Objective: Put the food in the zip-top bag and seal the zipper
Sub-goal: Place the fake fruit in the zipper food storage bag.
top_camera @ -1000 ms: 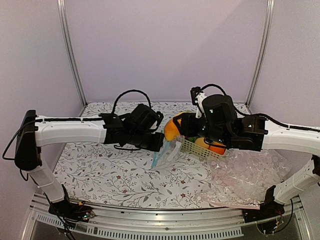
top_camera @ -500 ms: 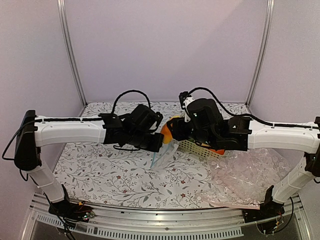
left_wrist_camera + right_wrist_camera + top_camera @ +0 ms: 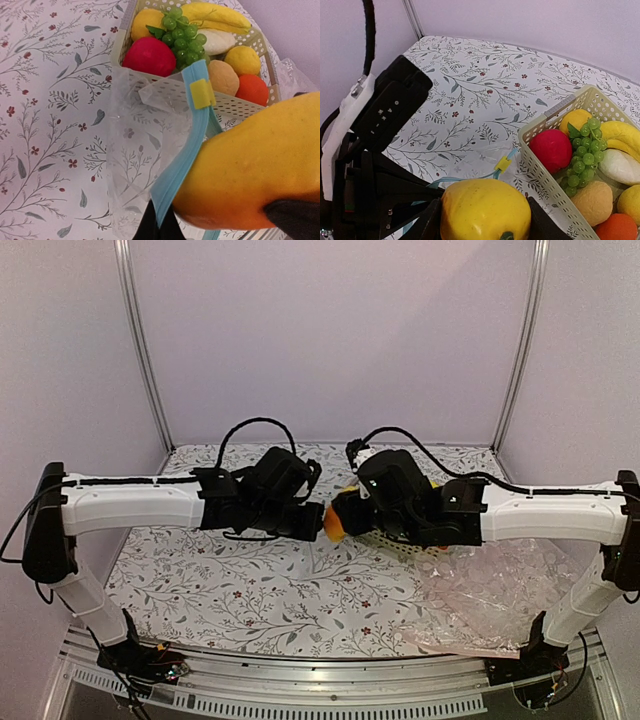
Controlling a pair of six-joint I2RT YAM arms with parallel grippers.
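Note:
My right gripper [image 3: 485,222] is shut on a yellow-orange toy fruit [image 3: 485,207], one piece of the food, its black fingers [image 3: 432,224] on either side. In the left wrist view this fruit [image 3: 255,170] presses against the light blue zipper [image 3: 187,145] of the clear zip-top bag [image 3: 132,165]. My left gripper [image 3: 159,224] is shut on the zipper strip and holds the bag hanging above the table. A yellow slider [image 3: 201,93] sits on the zipper. From above, the two grippers meet mid-table with the fruit [image 3: 331,524] between them, and the bag is mostly hidden.
A beige perforated basket [image 3: 240,106] beyond the bag holds red, green, white, orange and yellow toy fruits and a banana. A large crinkled clear plastic sheet [image 3: 490,590] lies at front right. Purple walls enclose the flowered table [image 3: 230,590].
My right arm has moved left with the fruit, from over the basket to the bag's mouth. The left gripper has kept hold of the zipper, shifting slightly.

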